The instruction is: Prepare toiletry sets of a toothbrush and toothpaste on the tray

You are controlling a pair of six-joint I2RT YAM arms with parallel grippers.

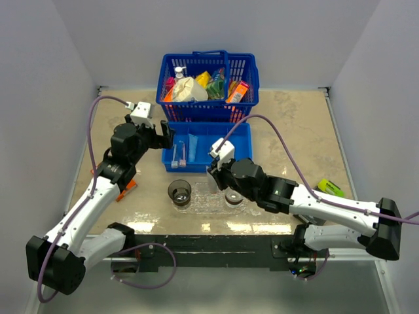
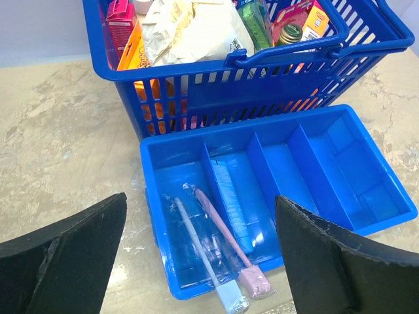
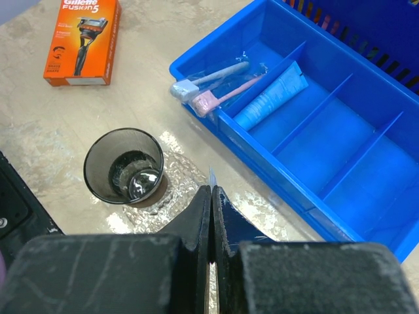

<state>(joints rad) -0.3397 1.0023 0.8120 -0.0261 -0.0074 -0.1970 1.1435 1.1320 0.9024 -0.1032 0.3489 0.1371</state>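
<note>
Two wrapped toothbrushes, one pink (image 2: 226,239) and one pale (image 2: 196,248), lie in the left compartment of the blue divided bin (image 1: 229,137), heads over its near rim. A pale blue toothpaste (image 2: 230,196) lies in the compartment beside them. My left gripper (image 2: 201,199) hovers open above that end of the bin (image 1: 163,135). The clear bumpy tray (image 1: 203,208) holds two smoky cups (image 1: 179,191) (image 1: 232,197). Over the tray, between the cups, my right gripper (image 3: 211,190) is shut; a thin pale strip (image 3: 211,174) pokes from its tips, and I cannot tell what it is.
A blue handled basket (image 1: 206,78) full of packets and a pump bottle stands behind the bin. An orange razor box (image 3: 82,40) lies left of the tray. A yellow-green item (image 1: 330,188) lies at the right. White walls close in the table.
</note>
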